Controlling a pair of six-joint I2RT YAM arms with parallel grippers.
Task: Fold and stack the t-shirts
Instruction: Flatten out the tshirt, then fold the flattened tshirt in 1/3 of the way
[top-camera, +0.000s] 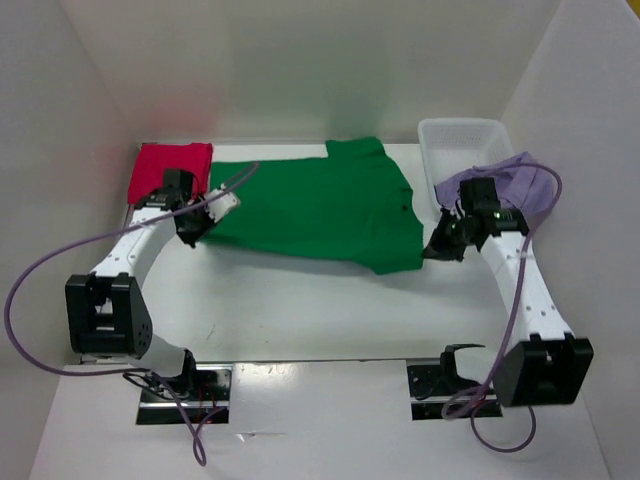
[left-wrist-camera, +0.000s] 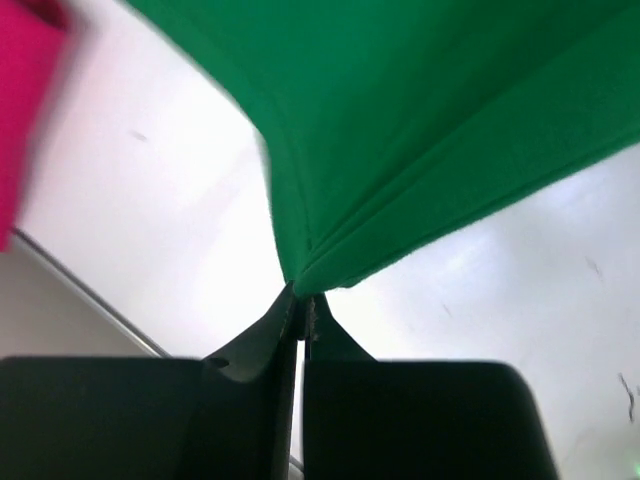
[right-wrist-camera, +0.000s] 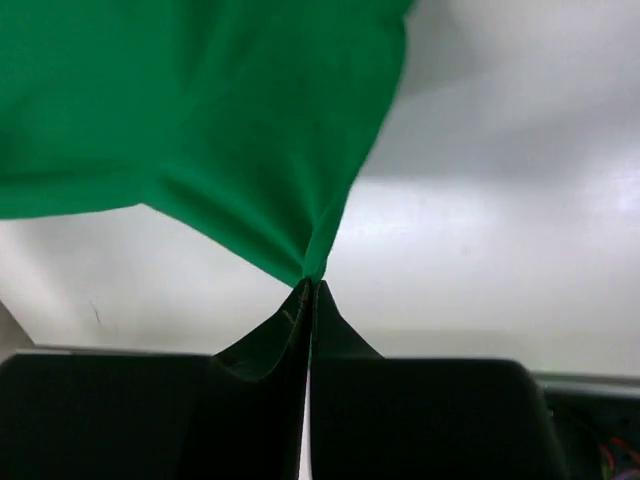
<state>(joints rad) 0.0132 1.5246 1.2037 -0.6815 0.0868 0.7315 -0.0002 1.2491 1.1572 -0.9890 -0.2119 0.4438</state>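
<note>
Open lane: bare table (top-camera: 300, 310) strip between the arm bases and the near hem of the green shirt (top-camera: 310, 205), running arm to arm. Green shirt covers mid-table; left gripper (top-camera: 190, 238) and right gripper (top-camera: 438, 250) pinch its near corners, so cloth spans the gap between them. Far left corner: red shirt (top-camera: 168, 168), just beside the green. Far right: white basket (top-camera: 462, 138), lavender shirt (top-camera: 520, 182) hanging over its near side, close against the right arm. Walls (top-camera: 300, 60) box in left, back, right. Purple cables (top-camera: 30, 290) loop outboard of both arms.
</note>
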